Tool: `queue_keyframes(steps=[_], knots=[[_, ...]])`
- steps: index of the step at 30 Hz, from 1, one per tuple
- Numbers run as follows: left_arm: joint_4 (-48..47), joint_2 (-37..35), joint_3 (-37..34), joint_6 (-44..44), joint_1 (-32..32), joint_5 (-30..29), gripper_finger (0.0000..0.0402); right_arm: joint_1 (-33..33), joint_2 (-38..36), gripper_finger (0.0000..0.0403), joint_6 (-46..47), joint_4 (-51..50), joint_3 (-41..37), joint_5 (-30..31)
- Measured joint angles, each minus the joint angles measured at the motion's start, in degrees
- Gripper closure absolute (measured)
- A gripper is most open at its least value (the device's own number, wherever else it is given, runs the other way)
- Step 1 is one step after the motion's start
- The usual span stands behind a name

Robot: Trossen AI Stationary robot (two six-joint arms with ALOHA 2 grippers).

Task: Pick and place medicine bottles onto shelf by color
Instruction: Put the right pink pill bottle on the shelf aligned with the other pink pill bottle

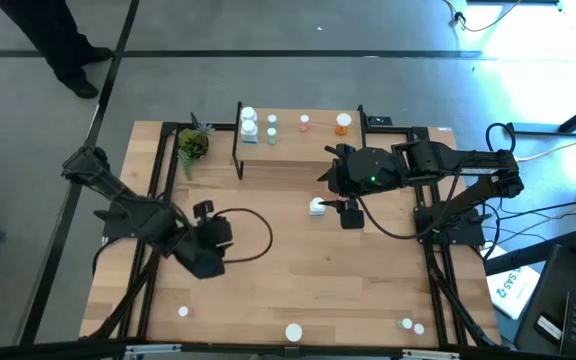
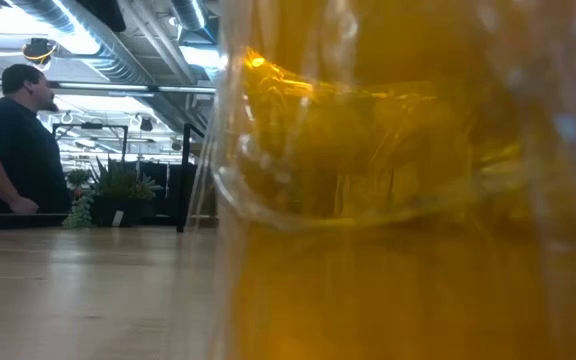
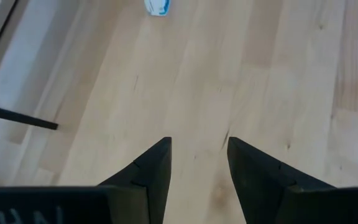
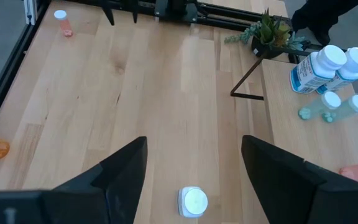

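Small white-capped plastic bottle stands mid-table, before the light-wood shelf; judged light, rigid, slippery. Right gripper released above it; left gripper partly closed, empty. Grasp across the cap.

A: the table-level camera is basically useless right now, an orange bottle sits right against the lens, one amber blur cut off on three sides, hiding everything behind it.

B: yeah, a strip of table, some plants, the ceiling and a person cut off at the frame edge show.

A: from above, the bottles on the shelf are too tiny to read labels.

B: and one white bottle is clipped by the left wrist camera's edge.
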Motion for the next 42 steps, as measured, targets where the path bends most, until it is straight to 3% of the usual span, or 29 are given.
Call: queue_keyframes(steps=[9,12,15,19,28,36,42], knots=[[-0.02,0.0,0.0,-5.75,-2.97,-4.12,0.0252,0.02,0.0,0.0139,-1.11,0.36,-0.01,-0.11],[-0.02,0.0,0.0,-5.92,-3.05,-4.56,0.0252,0.55,0.0,0.0139,-0.02,-3.48,-0.02,-3.65],[0.0,0.02,0.0,-6.04,-3.05,-5.21,0.0252,3.08,0.0,0.0139,-0.73,-8.31,-0.02,-8.75],[0.02,0.02,-0.02,-7.31,-3.03,-6.08,0.0252,8.99,0.0,0.0139,3.14,-14.12,-0.02,-9.69],[0.13,0.02,-0.04,-9.07,-3.03,-7.5,0.0252,24.72,0.17,0.0139,27.41,-22.43,-0.02,-6.0],[0.83,0.04,-0.04,-10.12,-3.03,-10.53,0.0252,36.15,0.17,0.0139,62.87,-33.52,-0.1,-5.63],[1.05,0.04,-0.04,-10.09,-2.94,-11.32,0.0252,42.58,0.28,0.0139,75.23,-32.72,-3.34,-6.01]])
